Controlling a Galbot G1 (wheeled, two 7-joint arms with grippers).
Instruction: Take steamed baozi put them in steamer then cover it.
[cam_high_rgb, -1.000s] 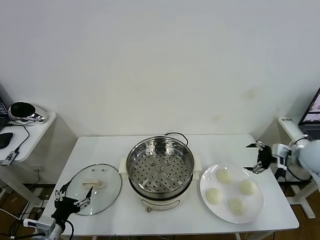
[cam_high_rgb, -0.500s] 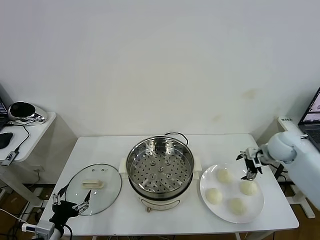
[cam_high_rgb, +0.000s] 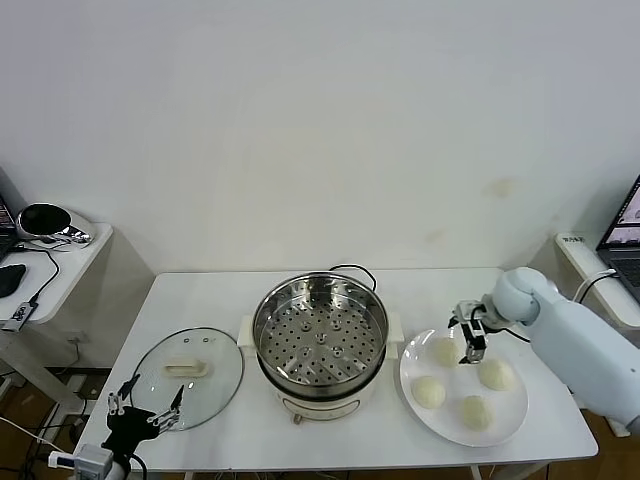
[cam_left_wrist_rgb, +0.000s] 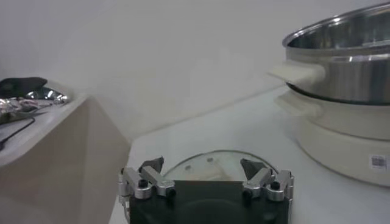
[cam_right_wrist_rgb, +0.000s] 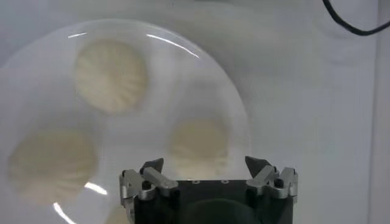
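The right pincer hovers with its fingers apart over the far edge of the white plate, just above the four steamed baozi, holding nothing. The nearest bun lies directly beneath it; the other three sit on the same plate, closer to the counter's front edge. The steamer stands uncovered at the counter's centre, left of the plate. The left pincer, also spread apart, waits beside the glass lid.

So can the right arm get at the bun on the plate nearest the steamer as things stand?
Probably yes. The right gripper hangs open just above the plate, beside that bun, and nothing lies between them. The left gripper waits by the glass lid.
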